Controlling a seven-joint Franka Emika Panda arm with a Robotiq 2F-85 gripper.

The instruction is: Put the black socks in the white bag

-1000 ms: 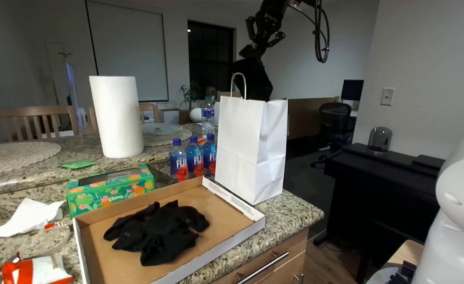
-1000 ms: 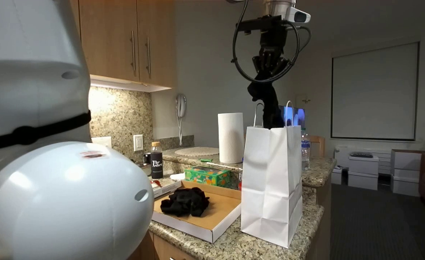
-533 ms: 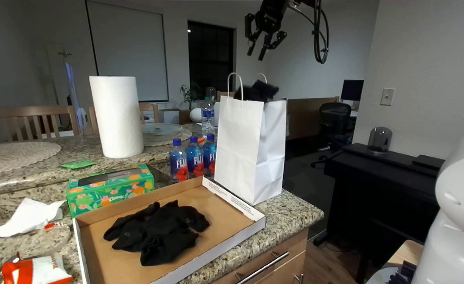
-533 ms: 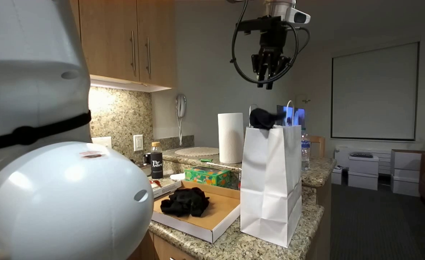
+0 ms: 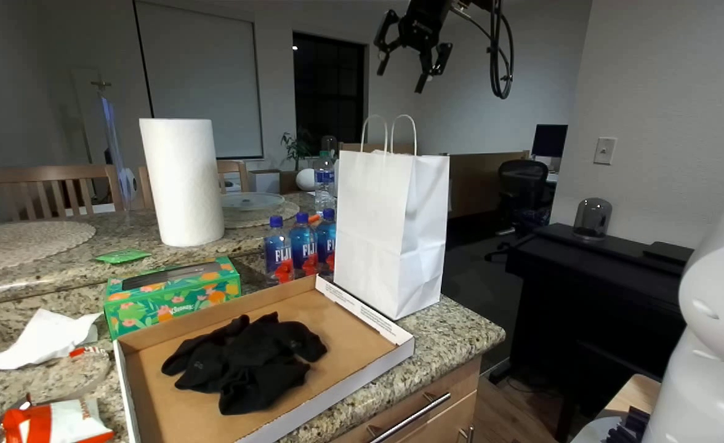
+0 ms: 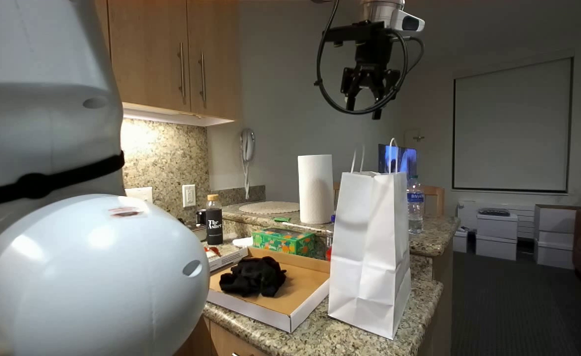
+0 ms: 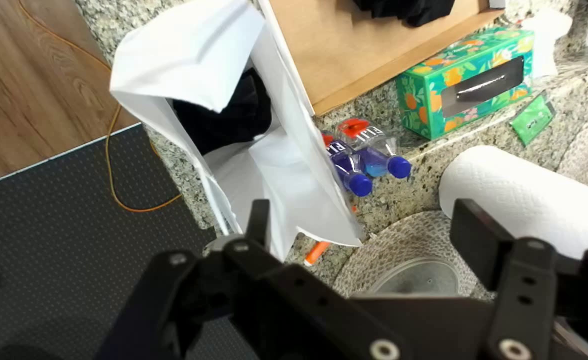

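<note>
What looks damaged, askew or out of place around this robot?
A reddish scuff marks the robot arm's white shell, odd against its plain surface; dirt or damage, I can't tell. In the wrist view, one side of the white bag folds inward, partly covering its mouth. A crumpled white tissue lies loose on the counter, like litter.

Black on the socks (image 5: 246, 363), plain white on the bag (image 5: 391, 237), pretty loud green-and-orange fruit print on the tissue box (image 5: 174, 301).
</note>
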